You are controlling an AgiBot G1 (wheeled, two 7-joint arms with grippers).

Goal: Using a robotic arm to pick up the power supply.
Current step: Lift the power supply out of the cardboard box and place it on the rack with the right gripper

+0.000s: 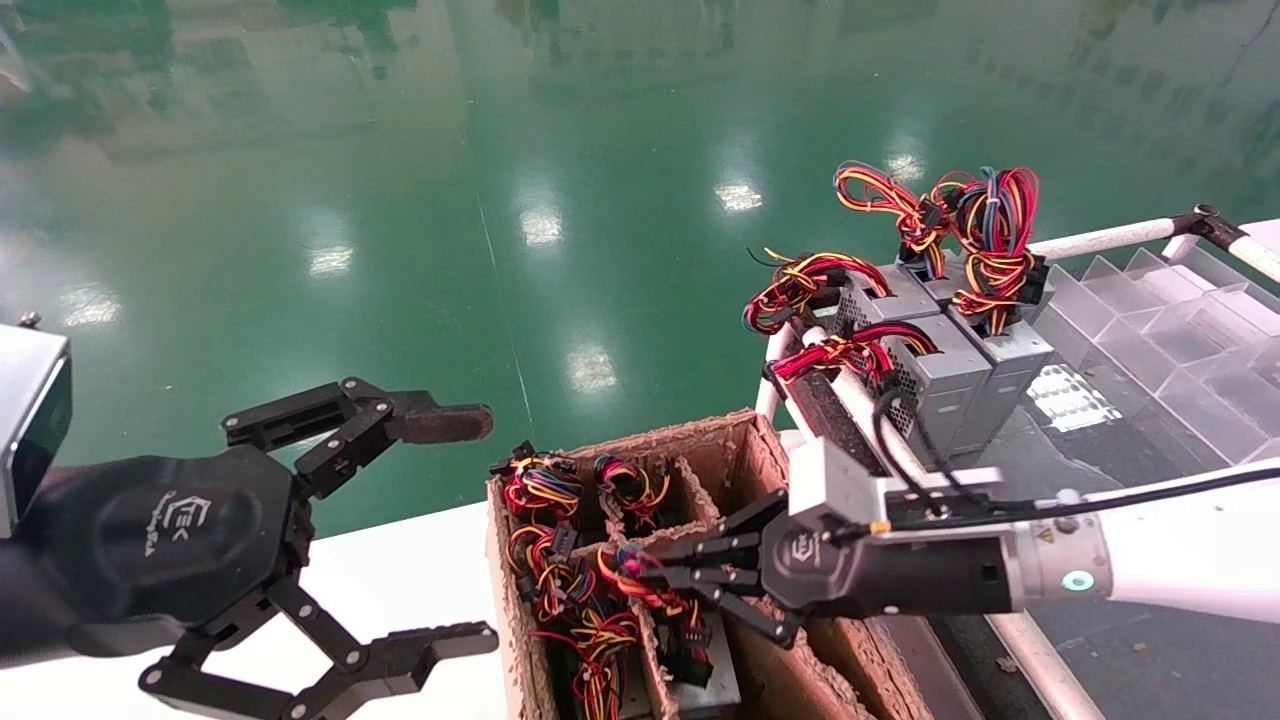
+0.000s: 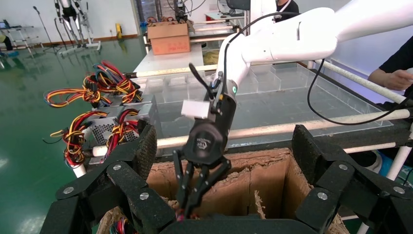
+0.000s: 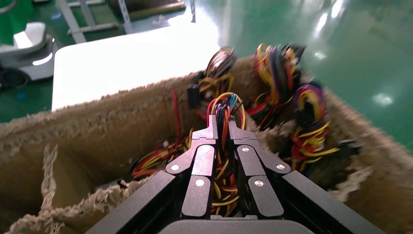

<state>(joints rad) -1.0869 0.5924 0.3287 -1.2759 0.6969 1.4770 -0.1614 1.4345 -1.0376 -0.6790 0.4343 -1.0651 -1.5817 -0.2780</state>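
My right gripper (image 1: 640, 575), the robotic arm with all-black fingertips, reaches into a torn cardboard box (image 1: 720, 440). It is shut on the wire bundle (image 3: 224, 105) of a power supply, with red, yellow and black wires pinched between its fingers (image 3: 210, 131). Part of a silver-grey power supply body (image 1: 712, 672) shows low in that compartment under the wires. The left wrist view shows the same gripper (image 2: 182, 212) pointing down into the box (image 2: 258, 180). My left gripper (image 1: 470, 530) hangs open over the white table (image 1: 400, 570), left of the box, holding nothing.
Several more power supplies (image 1: 940, 370) with coloured wire bundles stand on a rack behind the box, edged by white tubes (image 1: 1100, 240). Clear plastic dividers (image 1: 1180, 310) lie to the right. Other box compartments hold more wire bundles (image 1: 545, 490). A green floor lies beyond.
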